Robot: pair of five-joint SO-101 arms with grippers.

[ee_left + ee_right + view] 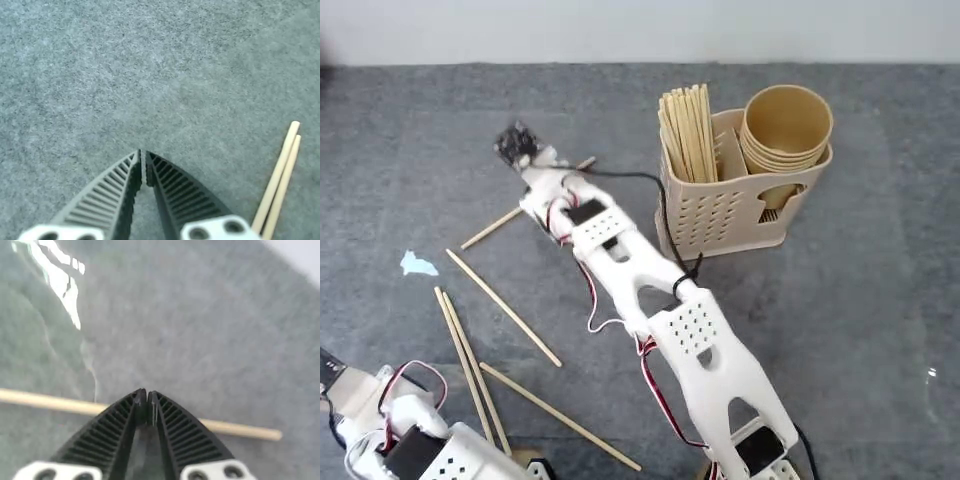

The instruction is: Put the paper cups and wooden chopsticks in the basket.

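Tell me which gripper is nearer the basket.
Right. In the high view the right gripper sits beside a loose chopstick, a short way left of the basket. The left gripper is back at the near left corner, farther away.

Grey felt tabletop [880, 330], pale wall [620, 30]

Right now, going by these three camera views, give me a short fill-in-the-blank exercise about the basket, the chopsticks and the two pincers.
1. In the basket, a bundle of chopsticks stands beside a stack of paper ___.
2. The right pincer is ___, with a loose chopstick crossing under its tip.
3. Near the left pincer, ___ chopsticks lie side by side on the mat.

Missing words: cups; shut; two.
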